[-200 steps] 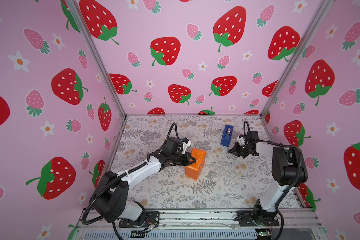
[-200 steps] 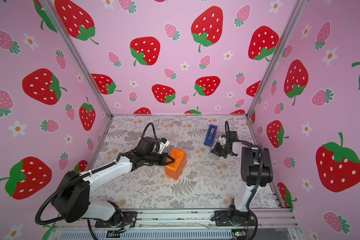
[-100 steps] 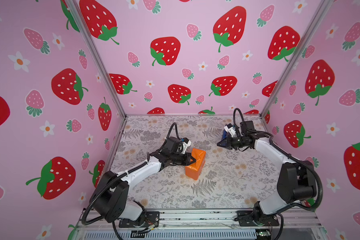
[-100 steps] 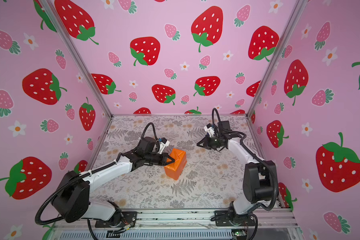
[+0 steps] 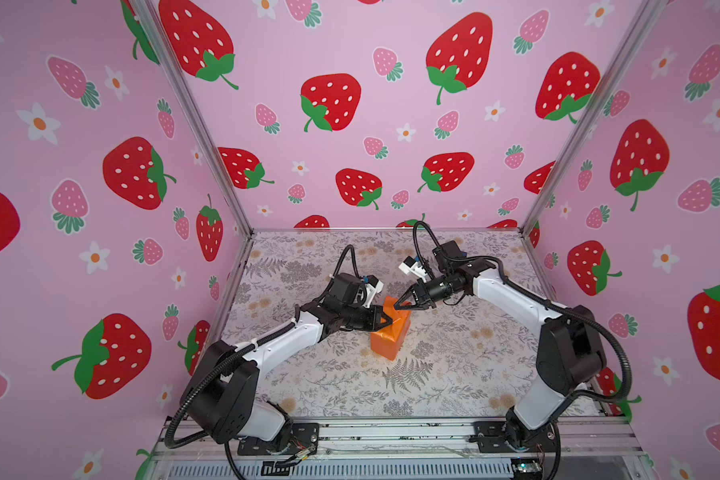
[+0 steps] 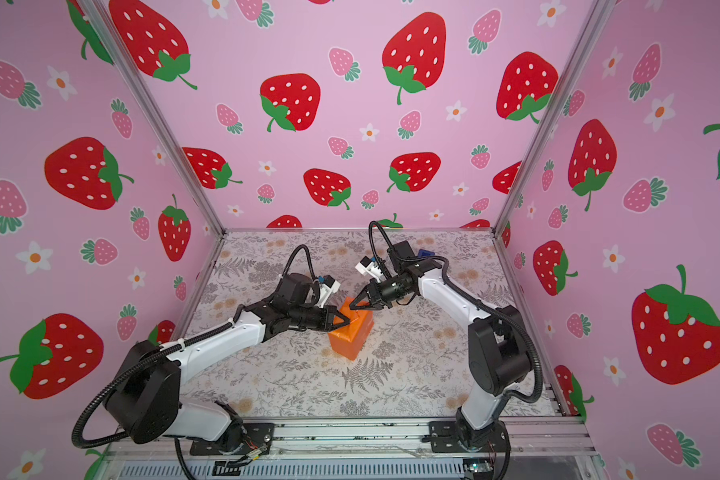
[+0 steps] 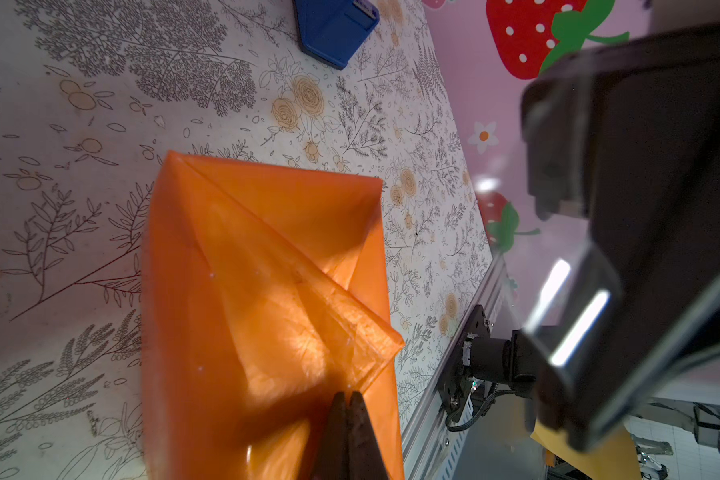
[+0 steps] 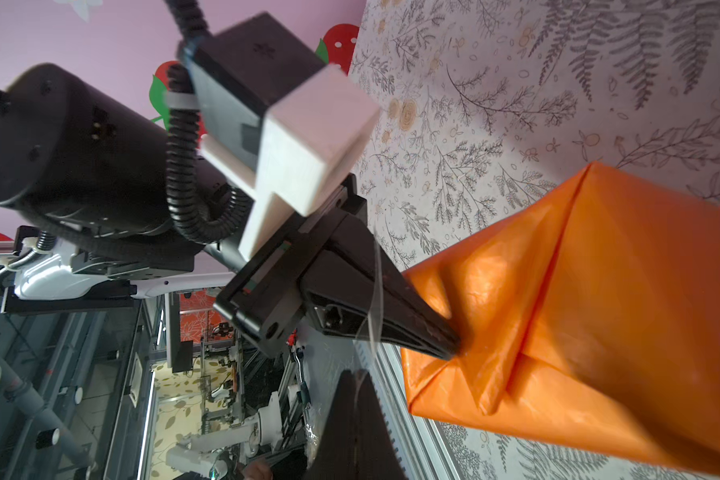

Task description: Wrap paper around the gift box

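The left end effector (image 5: 387, 321), tips together, pinned the end flap of the paper (image 5: 391, 338) while the right end effector (image 5: 399, 304), likewise closed, hovered just beside it; taping seemed next.

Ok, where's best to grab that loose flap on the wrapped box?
Probably the flap's pointed tip, which stands off the paper beside the shut left gripper. Come from the front rail, jaws flat across the thin sheet; the left gripper seems to pin the fold behind it.
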Robot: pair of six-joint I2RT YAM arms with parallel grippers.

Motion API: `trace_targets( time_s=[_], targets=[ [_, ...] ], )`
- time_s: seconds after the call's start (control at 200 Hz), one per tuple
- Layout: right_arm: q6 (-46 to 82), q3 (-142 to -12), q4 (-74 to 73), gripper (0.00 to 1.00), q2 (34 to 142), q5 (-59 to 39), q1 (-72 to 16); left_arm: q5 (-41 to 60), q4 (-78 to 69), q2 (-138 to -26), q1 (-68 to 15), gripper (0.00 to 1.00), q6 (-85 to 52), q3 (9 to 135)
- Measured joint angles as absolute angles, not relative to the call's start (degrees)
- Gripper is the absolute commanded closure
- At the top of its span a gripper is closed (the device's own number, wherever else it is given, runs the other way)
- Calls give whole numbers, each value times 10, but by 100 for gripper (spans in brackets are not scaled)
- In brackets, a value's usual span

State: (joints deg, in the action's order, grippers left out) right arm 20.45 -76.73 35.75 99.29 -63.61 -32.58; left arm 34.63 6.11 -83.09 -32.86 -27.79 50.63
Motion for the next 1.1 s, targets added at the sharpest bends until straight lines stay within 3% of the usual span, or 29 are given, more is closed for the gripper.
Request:
trace_targets(
  time_s=[1.096],
  targets=[
    [163, -755, 435, 100, 1065, -635, -328, 350, 61, -833, -328, 100, -270, 507]
  ],
)
